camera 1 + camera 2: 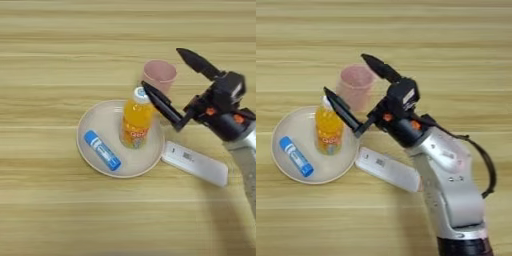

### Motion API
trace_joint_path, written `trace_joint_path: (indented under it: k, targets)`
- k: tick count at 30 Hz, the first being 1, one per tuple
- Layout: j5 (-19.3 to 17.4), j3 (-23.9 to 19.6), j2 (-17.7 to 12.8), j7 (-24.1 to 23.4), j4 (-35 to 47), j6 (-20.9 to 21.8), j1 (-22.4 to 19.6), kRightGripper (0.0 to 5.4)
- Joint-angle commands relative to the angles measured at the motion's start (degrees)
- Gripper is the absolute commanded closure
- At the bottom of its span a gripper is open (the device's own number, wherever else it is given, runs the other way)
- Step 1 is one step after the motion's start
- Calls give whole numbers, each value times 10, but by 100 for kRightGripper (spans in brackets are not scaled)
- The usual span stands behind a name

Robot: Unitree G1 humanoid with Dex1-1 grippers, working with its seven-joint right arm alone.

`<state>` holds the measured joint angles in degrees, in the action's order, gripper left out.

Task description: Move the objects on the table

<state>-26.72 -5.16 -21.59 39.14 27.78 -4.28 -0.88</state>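
Spreading wide over the pink cup (159, 75), end effector (161, 71) empty, half hiding cup.

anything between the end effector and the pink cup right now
Nothing visible. The end effector is open with the pink cup below its fingers; the orange bottle stands just beside, on the plate.

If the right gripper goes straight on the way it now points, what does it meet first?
Probably nothing nearby: the pink plastic cup lies below the open black fingers of the right gripper; its height above the cup is unclear.
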Motion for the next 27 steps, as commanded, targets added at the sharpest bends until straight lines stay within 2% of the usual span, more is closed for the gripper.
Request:
trace_joint_path:
  k: [1,6,9,12,17,27]
  targets:
    - [-56,-74,-68,30,8,-23,-20,4]
    - [-103,-115,-110,82,-14,-54,-9,4]
    - [-106,-126,-134,123,-30,-56,4,4]
    - [-91,-127,-156,162,-50,-51,18,4]
    - [-41,-116,-184,224,-93,-23,45,4]
    - [43,-101,-202,270,-154,40,59,4]
